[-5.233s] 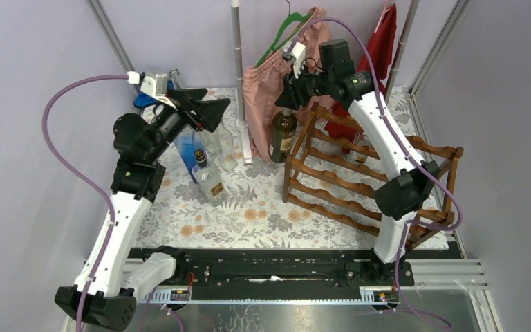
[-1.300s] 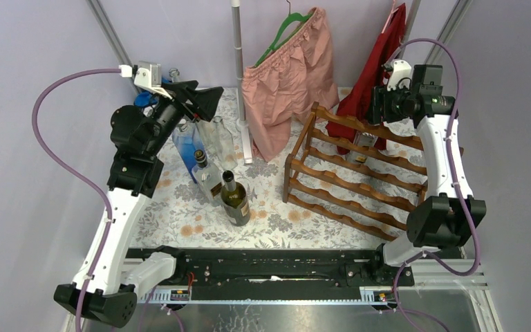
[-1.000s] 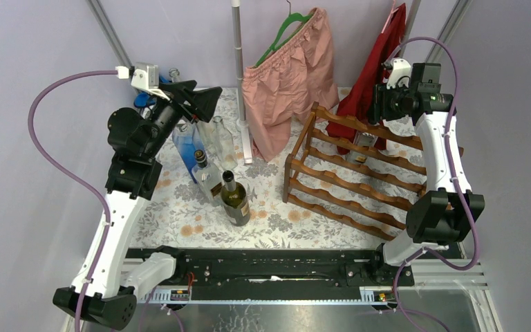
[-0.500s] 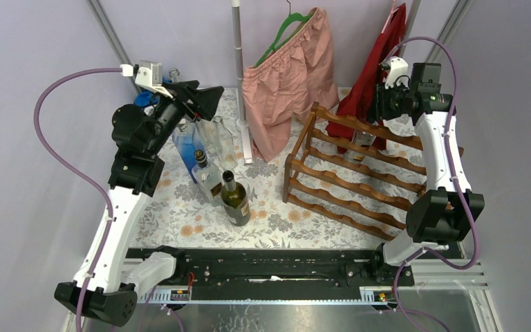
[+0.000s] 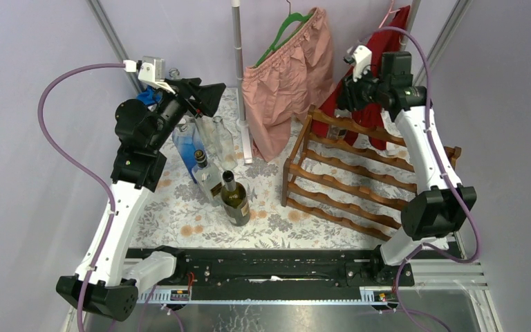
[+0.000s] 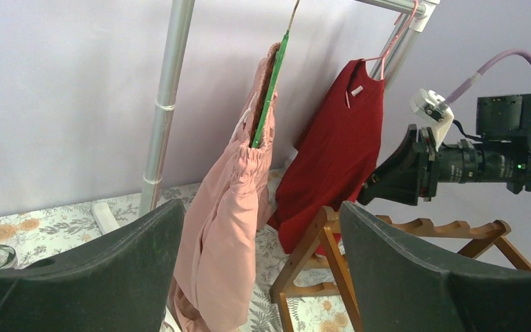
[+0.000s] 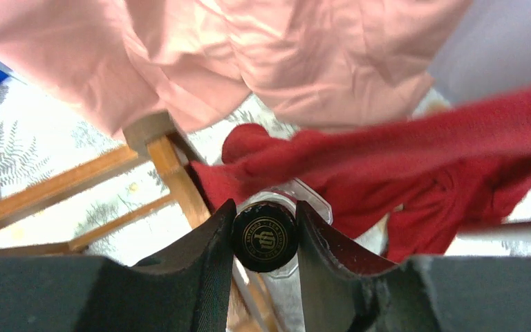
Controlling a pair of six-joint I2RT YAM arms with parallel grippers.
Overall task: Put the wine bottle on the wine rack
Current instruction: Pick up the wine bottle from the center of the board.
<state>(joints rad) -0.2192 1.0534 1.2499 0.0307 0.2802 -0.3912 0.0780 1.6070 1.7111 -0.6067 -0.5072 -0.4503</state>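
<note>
The black cap [image 7: 265, 238] of a clear bottle [image 7: 314, 204] is clamped between the fingers of the right gripper [image 7: 264, 214], the bottle being hung below it just beside the rack's [image 5: 287, 183] far-left post, while the left gripper [image 6: 259, 228] is held wide open, with a dark bottle [image 5: 236, 200] stood upright well below it.

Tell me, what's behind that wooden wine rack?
A red garment hangs right behind the wine rack, with a pink garment beside it. The rack's rails cover part of the red one's lower end.
</note>
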